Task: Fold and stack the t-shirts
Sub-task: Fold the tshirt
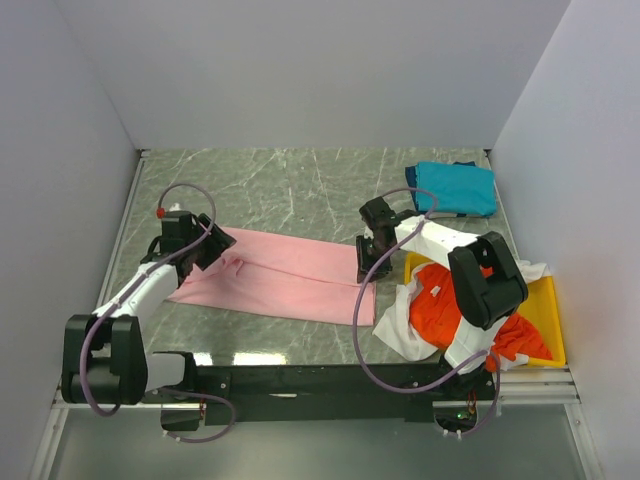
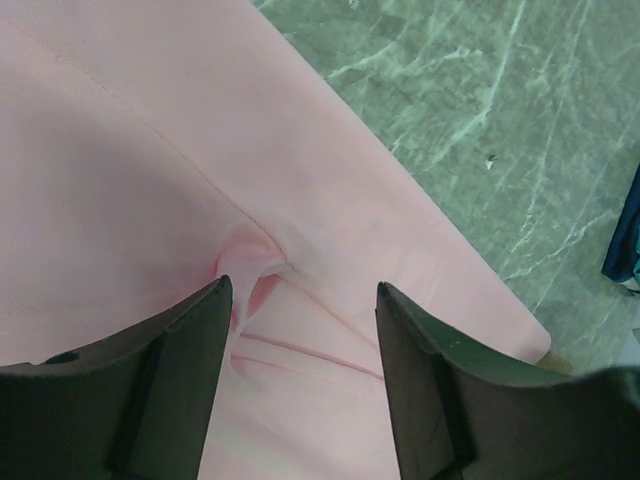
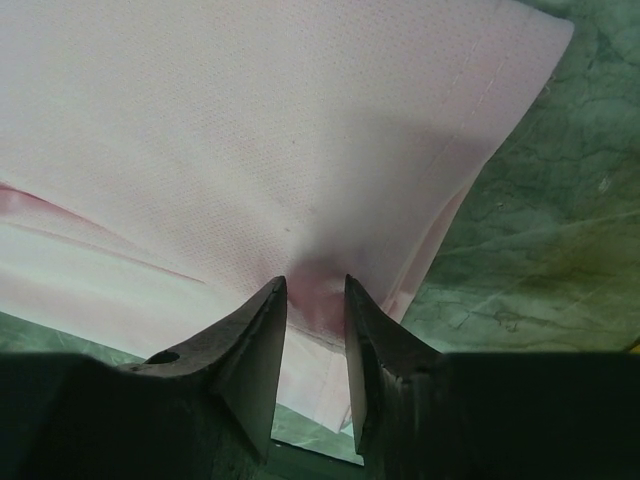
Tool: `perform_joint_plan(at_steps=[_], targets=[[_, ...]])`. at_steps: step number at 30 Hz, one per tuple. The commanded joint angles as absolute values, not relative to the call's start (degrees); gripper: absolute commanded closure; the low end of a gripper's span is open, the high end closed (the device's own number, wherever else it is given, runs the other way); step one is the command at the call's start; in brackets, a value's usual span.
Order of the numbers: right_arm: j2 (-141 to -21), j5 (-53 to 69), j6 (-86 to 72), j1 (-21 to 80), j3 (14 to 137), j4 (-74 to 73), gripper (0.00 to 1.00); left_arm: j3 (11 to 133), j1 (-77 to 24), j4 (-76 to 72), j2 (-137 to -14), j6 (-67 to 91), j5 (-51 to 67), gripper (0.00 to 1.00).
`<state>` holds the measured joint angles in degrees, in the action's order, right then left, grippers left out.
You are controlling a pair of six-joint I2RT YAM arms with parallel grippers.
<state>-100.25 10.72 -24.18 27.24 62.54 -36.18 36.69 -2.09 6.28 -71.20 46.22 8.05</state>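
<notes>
On the worktop [image 1: 300,190] the pink t-shirt [image 1: 285,275] is lying spread, the left hand [image 2: 305,290] hanging open over a pucker [image 2: 250,265], the right hand [image 3: 315,285] narrow around its edge, grip unclear; both should be biting deep before lifting.

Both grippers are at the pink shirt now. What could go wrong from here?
The right gripper sits with narrow jaws at the layered edge of the pink shirt; it may catch only the top layer. The left gripper stands open over a pucker; lifting unevenly could skew the fold.
</notes>
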Motion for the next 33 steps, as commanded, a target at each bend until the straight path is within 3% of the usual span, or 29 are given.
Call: perform_joint_plan(at_steps=[1,33], targets=[[-97.5,9.5,-24.5,27.9,61.7,-36.7,0.64,38.1,-2.4,2.7,-73.6,46.5,7.2,0.35],[-97.8,9.7,-24.7,29.3,60.7,-36.6,0.65,31.6,-7.4,-3.8,-75.7,49.7,9.5,0.36]])
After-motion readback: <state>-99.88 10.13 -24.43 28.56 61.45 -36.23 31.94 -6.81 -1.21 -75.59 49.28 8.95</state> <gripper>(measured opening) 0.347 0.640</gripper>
